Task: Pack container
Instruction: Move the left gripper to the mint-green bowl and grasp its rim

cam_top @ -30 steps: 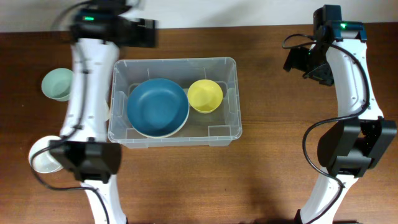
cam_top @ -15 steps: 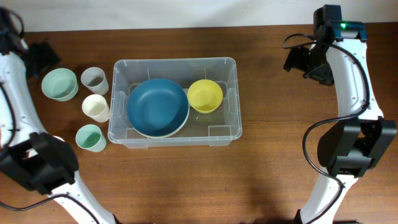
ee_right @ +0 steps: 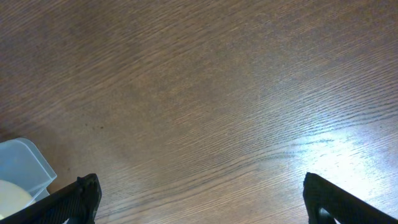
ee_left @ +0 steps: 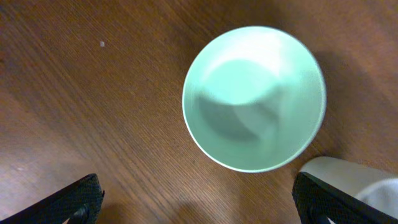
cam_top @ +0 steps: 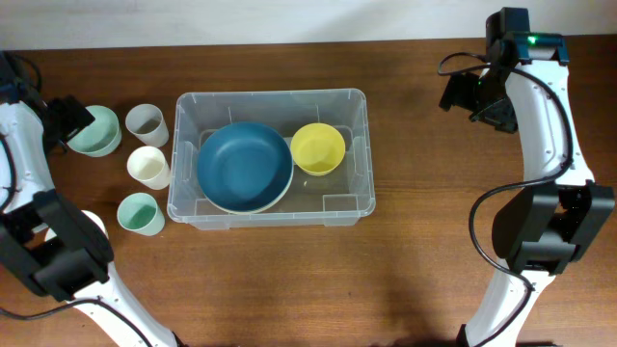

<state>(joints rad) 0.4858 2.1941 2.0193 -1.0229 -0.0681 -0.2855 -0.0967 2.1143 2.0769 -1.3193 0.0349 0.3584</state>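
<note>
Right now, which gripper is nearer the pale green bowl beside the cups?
Left. The left gripper hovers just above the pale green bowl; the right gripper is far off, beyond the container.

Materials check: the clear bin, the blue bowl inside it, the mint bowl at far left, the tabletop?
container: clear plastic, glossy; the table shows through its walls.
blue bowl: opaque, matte, with a pale rim; plastic or glazed ceramic, can't tell which.
mint bowl: smooth with a soft sheen; probably plastic.
table: wood or wood-look laminate; visible grain and a faint glare patch.
</note>
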